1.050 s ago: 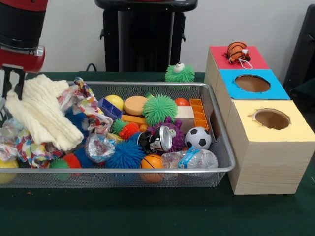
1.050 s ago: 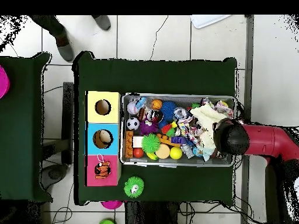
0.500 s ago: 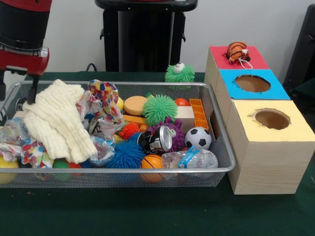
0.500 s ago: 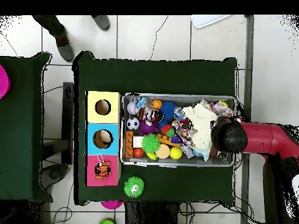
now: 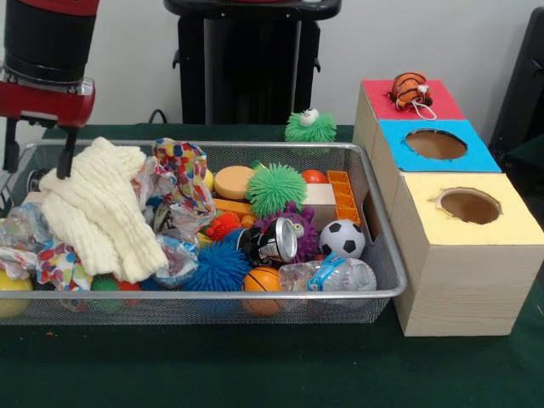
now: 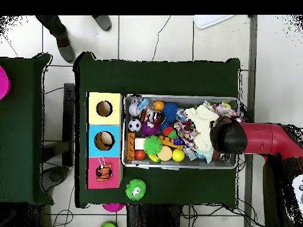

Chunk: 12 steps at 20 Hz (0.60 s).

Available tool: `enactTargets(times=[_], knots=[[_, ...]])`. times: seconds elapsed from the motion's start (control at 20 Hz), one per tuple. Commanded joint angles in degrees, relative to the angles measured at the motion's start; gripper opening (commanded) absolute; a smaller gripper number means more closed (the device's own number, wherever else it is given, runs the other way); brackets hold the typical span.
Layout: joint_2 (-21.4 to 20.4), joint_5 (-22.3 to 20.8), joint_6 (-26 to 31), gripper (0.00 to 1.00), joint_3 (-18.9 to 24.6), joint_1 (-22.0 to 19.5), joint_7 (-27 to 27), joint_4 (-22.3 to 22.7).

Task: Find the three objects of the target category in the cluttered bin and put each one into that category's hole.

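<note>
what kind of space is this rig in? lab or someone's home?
Most likely a robotics lab, not a home: tiled floor under a green-covered table, a wire bin of test toys beside painted sorting boxes, and a person's shoes standing by.

No legible text, seemingly, anywhere.

A robotics lab, by the look of it. A green-covered surface [image 6: 160, 77] stands on a tiled floor [image 6: 177, 41] with loose cables [image 6: 59, 219], carrying a wire bin [image 5: 382, 255] and three colour-topped wooden boxes [image 5: 459, 255].
</note>
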Motion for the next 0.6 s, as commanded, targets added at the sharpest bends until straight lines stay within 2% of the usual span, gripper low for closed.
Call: enactTargets(times=[0.05,0.3,0.6], knots=[[0.09,3.92,6.27,1.00,0.47,4.00,3.22,6.32],[-0.68,5.71,5.54,1.00,-2.74,8.46,8.97,7.82],[-0.05,8.03,5.36,1.00,-6.62,14.68,14.27,7.02]])
